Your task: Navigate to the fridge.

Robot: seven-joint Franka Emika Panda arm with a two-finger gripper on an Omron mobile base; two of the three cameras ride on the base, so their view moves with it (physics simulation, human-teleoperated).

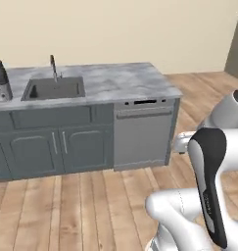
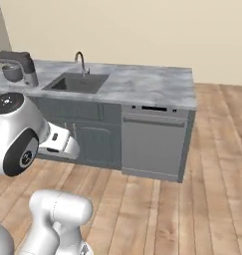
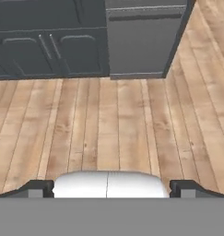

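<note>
Item: nav. step, drive base to fridge.
- Fridge: no tall silver French-door unit visible from this spot; location can't be told. Judgement: base must turn/scan first, then approach square-on w/ arm kept tucked.
- End effector [image 3: 111,189]: two dark tips spread wide apart at bottom of hand view, pinching nothing; pointed down at floor.
- Grey marbled stone worktop [image 1: 125,81], far side, on dark grey panelled cabinets [image 1: 52,144].
- Recessed grey steel sink [image 1: 54,89] w/ thin curved tap [image 1: 53,66], left part of worktop.
- Short grey dishwasher panel [image 2: 152,144], right end of cabinet run; not the target.
- Dark grey stand-type appliance [image 2: 20,64], far-left on worktop; type unclear.
- Light plank wood floor [image 3: 109,129]: open near base and to right of dishwasher.
- Obstruction: cabinet run blocks straight ahead; judged best exit is sideways, round its right end or backing off.
</note>
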